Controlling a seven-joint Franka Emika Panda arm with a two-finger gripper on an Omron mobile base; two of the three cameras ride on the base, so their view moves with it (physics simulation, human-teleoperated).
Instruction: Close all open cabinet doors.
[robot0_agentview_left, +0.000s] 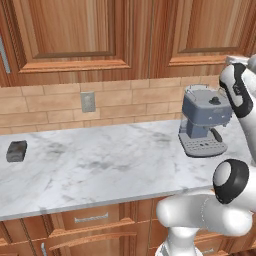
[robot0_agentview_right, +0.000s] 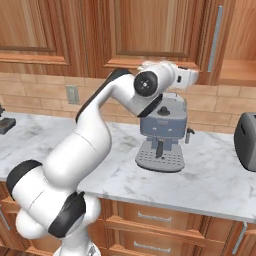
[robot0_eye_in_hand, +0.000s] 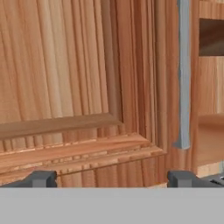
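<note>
Marble counter (robot0_agentview_left: 100, 165) under brown cabinet doors (robot0_agentview_right: 150, 30), coffee machine (robot0_agentview_right: 162, 135) near its back edge, right base view adds a toaster (robot0_agentview_right: 246, 141), hand view shows gripper (robot0_eye_in_hand: 111, 178) wide apart, close to a door's silver handle (robot0_eye_in_hand: 183, 74)

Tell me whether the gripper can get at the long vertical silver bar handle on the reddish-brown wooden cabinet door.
Probably yes: the gripper faces the cabinet door, jaws apart, with nothing between it and the silver bar handle off to one side.
</note>
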